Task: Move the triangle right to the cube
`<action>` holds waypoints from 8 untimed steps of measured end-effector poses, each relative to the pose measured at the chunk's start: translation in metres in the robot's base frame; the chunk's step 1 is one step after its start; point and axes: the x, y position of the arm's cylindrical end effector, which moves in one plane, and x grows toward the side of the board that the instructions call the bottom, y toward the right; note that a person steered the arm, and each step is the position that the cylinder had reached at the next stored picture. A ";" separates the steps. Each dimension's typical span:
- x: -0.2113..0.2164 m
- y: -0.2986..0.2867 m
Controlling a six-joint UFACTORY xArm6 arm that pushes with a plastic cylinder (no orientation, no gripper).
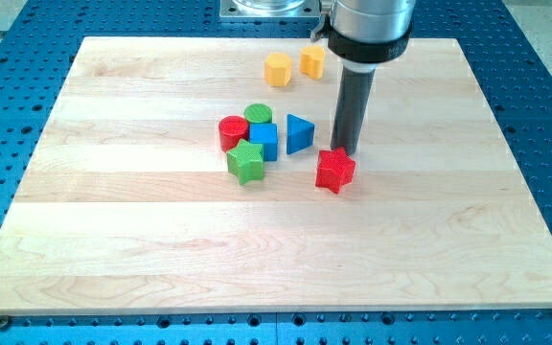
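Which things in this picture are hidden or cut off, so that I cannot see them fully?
- My tip: camera view, its very end sits behind the red star, so contact is unclear.
- Blue cube: partly covered by the green star.
- Arm above the rod: cut off by the view's top.
- Green cylinder: lower part hidden behind the blue cube.

A pale wooden worktop [161, 240], made of lengthwise planks with visible grain, fills most of the view. It lies on a blue perforated metal base [544, 115] whose regular rows of small holes show on all sides. At twelve o'clock a grey metal mounting plate [266, 10] meets the edge. Even, soft light falls throughout, casting only faint shadows.
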 end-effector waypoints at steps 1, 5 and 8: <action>0.002 -0.018; -0.023 -0.020; -0.024 -0.022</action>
